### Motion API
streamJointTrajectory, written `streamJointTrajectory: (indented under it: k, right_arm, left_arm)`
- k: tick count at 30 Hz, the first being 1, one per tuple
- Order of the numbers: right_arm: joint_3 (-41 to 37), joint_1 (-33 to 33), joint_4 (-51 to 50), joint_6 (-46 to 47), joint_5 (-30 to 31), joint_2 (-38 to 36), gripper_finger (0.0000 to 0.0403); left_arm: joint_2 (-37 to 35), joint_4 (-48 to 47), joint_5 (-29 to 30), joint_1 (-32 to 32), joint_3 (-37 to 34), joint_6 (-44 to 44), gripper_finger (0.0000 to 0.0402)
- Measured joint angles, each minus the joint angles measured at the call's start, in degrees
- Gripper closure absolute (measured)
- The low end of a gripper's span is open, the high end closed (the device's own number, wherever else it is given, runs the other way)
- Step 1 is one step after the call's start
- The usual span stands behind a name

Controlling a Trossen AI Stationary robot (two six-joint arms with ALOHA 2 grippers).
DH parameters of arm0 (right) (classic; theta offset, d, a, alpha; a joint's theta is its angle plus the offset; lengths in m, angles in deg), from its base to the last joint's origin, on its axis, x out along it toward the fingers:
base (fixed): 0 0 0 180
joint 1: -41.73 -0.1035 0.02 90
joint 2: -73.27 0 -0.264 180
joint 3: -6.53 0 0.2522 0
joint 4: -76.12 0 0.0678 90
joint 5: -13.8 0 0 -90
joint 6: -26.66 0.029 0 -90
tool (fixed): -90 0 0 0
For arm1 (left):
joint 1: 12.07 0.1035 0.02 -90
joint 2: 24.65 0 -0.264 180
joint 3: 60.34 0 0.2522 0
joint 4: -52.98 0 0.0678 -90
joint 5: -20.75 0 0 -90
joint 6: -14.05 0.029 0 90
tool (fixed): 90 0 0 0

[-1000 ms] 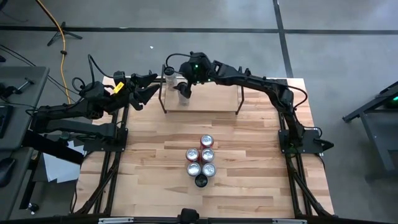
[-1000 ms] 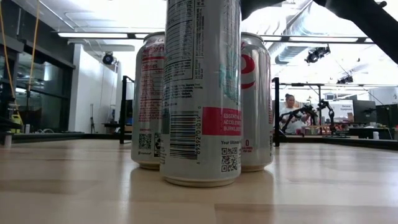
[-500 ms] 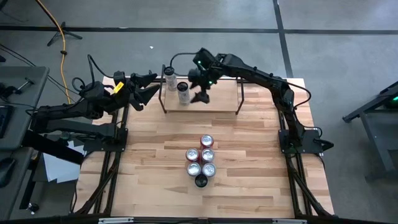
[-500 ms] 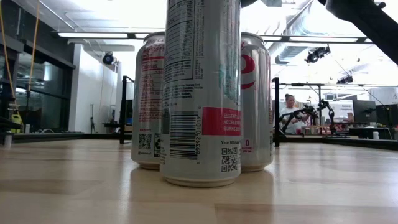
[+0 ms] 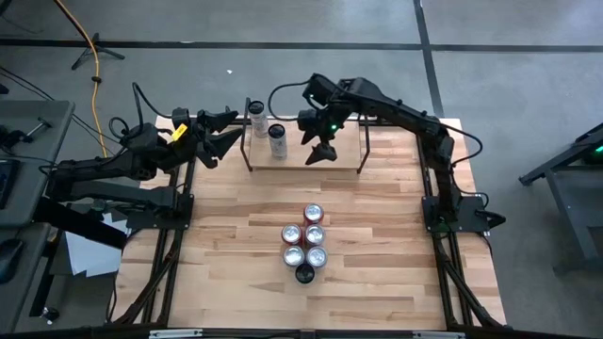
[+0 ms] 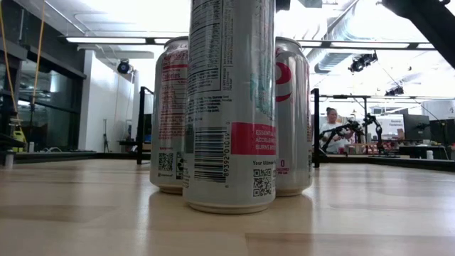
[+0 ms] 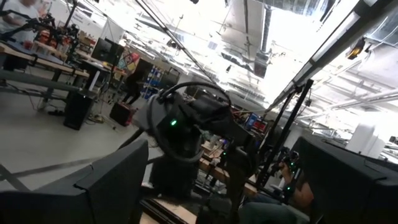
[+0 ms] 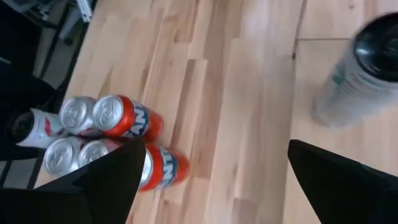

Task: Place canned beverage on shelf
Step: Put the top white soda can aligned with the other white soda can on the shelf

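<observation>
The shelf (image 5: 292, 162) stands at the table's far edge, a pale plank on thin black uprights. Two tall pale cans stand upright on its left part, one (image 5: 256, 115) at the far left corner, one (image 5: 277, 138) beside it, also seen in the right wrist view (image 8: 357, 68). My right gripper (image 5: 318, 155) hovers open above the shelf's middle, tipped downward, to the right of both cans and clear of them. Its fingers (image 8: 112, 180) frame bare wood. My left gripper (image 5: 234, 130) waits open just left of the shelf, holding nothing.
Several cans stand clustered at the table's middle (image 5: 303, 243), two of them orange-sided (image 8: 127, 121), filling the low view (image 6: 231, 107). A bare tabletop lies between the cluster and the shelf. The right half of the shelf plank (image 5: 344, 155) is bare. A person (image 6: 330, 124) sits far behind.
My right gripper has drawn away from the can on the shelf, moving toward the table's right edge along the shelf and rising a little, and has tipped to point more downward. It has stayed open. The can stays upright where it stood.
</observation>
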Motion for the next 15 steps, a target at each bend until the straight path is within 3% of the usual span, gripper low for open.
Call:
streamJointTrajectory:
  k: [3,5,9,12,15]
  right_arm:
    - [-1.5,0.0,-0.5,-0.1,0.6,-2.3,0.0022]
    - [-6.8,0.0,2.1,0.8,0.8,-5.5,0.0022]
    - [-28.0,-0.9,18.3,7.8,3.0,-16.8,0.0022]
    - [-45.8,-2.5,35.6,21.0,7.0,-26.6,0.0022]
    - [-58.7,-4.9,52.7,35.7,12.1,-34.9,0.0022]
  left_arm:
    - [0.0,0.0,0.0,0.0,0.0,0.9,0.003]
    - [0.0,0.0,0.0,0.0,0.0,1.0,0.003]
    - [0.0,0.0,0.0,0.0,0.0,1.0,0.003]
    - [0.0,0.0,0.0,0.0,0.0,1.2,0.003]
    - [0.0,-0.1,0.0,0.0,0.0,3.6,0.003]
